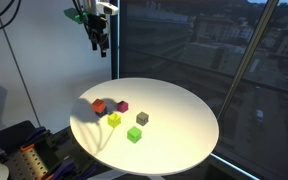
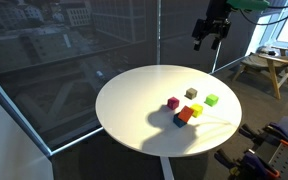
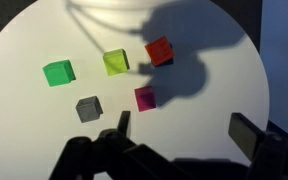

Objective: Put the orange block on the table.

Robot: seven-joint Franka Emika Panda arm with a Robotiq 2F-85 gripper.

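The orange block [image 1: 98, 106] [image 2: 186, 114] [image 3: 159, 50] rests on top of a blue cube [image 2: 177, 122] near the rim of the round white table [image 1: 179, 125] [image 2: 134, 100] [image 3: 24, 110]. My gripper [image 1: 99, 42] [image 2: 210, 38] [image 3: 184, 132] hangs high above the table, well clear of every cube. It is open, with nothing between its fingers. In the wrist view the orange block lies ahead of the fingers, in the arm's shadow.
Other cubes sit around the orange one: magenta [image 1: 122, 104] [image 3: 144, 97], yellow [image 1: 113, 119] [image 3: 115, 62], grey [image 1: 142, 118] [image 3: 88, 108] and green [image 1: 134, 134] [image 3: 57, 72]. A large window stands behind the table. A wooden armchair [image 2: 269, 65] is to one side.
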